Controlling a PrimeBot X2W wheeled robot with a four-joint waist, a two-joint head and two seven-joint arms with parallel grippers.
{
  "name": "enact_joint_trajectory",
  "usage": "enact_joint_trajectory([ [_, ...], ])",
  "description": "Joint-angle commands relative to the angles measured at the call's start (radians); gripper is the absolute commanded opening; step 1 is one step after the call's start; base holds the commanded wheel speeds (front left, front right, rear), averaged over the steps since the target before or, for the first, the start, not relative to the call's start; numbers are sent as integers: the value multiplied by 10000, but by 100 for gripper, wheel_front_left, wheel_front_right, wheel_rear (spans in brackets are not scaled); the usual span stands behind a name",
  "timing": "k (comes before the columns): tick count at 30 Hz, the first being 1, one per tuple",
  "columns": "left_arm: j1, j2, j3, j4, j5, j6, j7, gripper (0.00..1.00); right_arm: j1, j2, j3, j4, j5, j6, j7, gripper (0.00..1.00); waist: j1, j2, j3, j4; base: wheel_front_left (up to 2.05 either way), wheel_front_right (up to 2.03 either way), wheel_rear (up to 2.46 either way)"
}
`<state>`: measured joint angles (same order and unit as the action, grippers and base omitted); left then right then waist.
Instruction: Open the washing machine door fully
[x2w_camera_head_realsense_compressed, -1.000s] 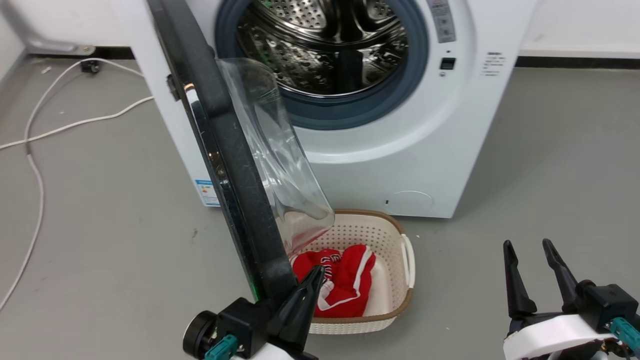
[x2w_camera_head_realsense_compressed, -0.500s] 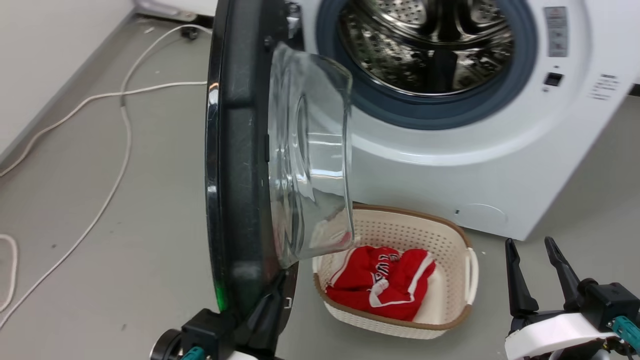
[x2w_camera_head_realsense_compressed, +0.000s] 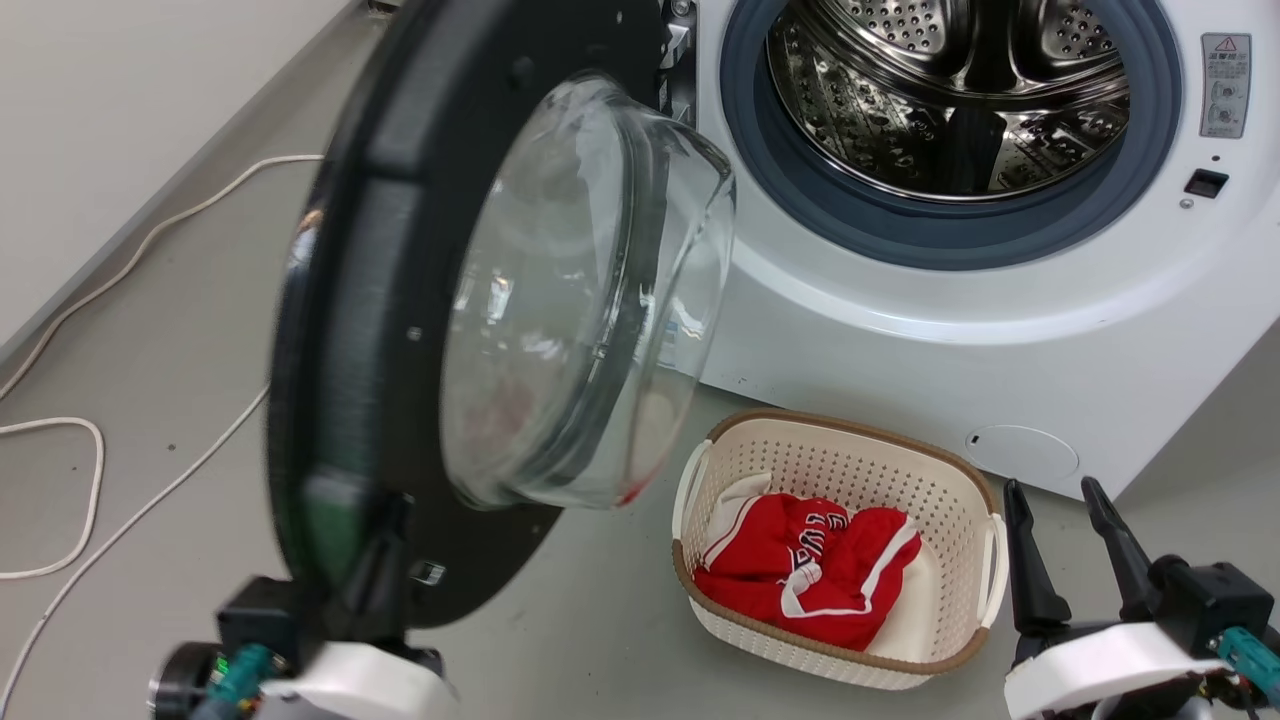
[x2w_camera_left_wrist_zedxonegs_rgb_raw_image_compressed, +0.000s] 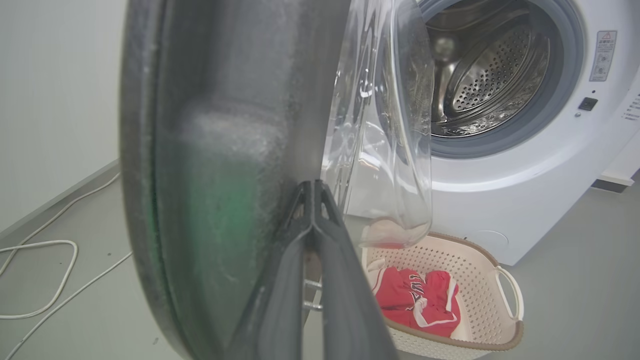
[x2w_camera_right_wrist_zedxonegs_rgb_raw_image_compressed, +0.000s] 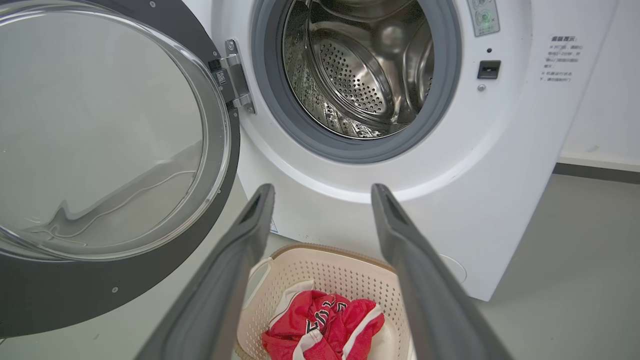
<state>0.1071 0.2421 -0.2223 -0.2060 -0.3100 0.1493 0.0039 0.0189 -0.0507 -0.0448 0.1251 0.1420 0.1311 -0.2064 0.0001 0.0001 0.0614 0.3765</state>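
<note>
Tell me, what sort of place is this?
Probably a laundry room or a test space set up as one: a white washing machine with its door swung open, a basket of red clothing before it on a bare grey floor.

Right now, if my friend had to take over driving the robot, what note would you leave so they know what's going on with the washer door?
Left gripper: shut, fingertips together, lying against the inner side of the washing machine door near its free edge.
Right gripper: open, holding nothing, low beside the basket.
Door: stands well off the washing machine, with the drum opening uncovered.
Done: door unlatched and wide open.
Left: probably push it a bit farther out. I cannot tell if the hinge is at its stop.
</note>
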Motion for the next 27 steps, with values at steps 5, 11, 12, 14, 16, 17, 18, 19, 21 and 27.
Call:
enact_joint_trajectory([
  [5, -1353, 502, 1459, 1263, -657, 178, -337, 0, -290, 13, -10, -276, -95, -7, 212, 100, -1, -1, 333, -278, 0, 0, 0],
  [11, -2277, 950, 2147, 2116, -1033, 56, -429, 0, -440, 12, -19, -462, -175, -7, 365, 100, -1, -1, 623, -443, 0, 0, 0],
  [12, -2475, 1020, 2278, 2319, -1129, -17, -495, 0, -446, 12, -19, -494, -189, -5, 383, 100, -1, -1, 685, -485, 0, 0, 0],
  [14, -2815, 1194, 2525, 2863, -1320, -114, -576, 0, -489, 13, -13, -535, -109, -7, 435, 100, -1, -1, 802, -581, 0, 0, 0],
  [16, -3174, 1429, 2819, 3304, -1478, -198, -770, 0, -596, 13, 48, -626, -118, -5, 482, 100, -1, -1, 926, -709, 0, 0, 0],
  [17, -3357, 1562, 2986, 3557, -1552, -237, -850, 0, -640, 12, 31, -679, -130, -5, 500, 100, -1, -1, 982, -762, 0, 0, 0],
  [18, -3520, 1702, 3141, 3838, -1611, -294, -930, 0, -656, 12, 25, -741, -140, -7, 527, 100, -1, -1, 1036, -815, 0, 0, 0],
  [19, -3670, 1837, 3278, 4071, -1704, -382, -1024, 0, -668, 13, 15, -793, -152, -5, 535, 100, -1, -1, 1107, -864, 0, 0, 0],
  [21, -3999, 2071, 3529, 4669, -1871, -525, -1217, 0, -729, 13, -28, -869, -193, -5, 561, 100, -1, -1, 1233, -926, 0, 0, 0],
  [27, -4838, 2652, 3889, 6247, -2064, -917, -1783, 0, -823, 13, -92, -1051, -261, -7, 601, 100, -1, -1, 1458, -1054, 0, 0, 0],
])
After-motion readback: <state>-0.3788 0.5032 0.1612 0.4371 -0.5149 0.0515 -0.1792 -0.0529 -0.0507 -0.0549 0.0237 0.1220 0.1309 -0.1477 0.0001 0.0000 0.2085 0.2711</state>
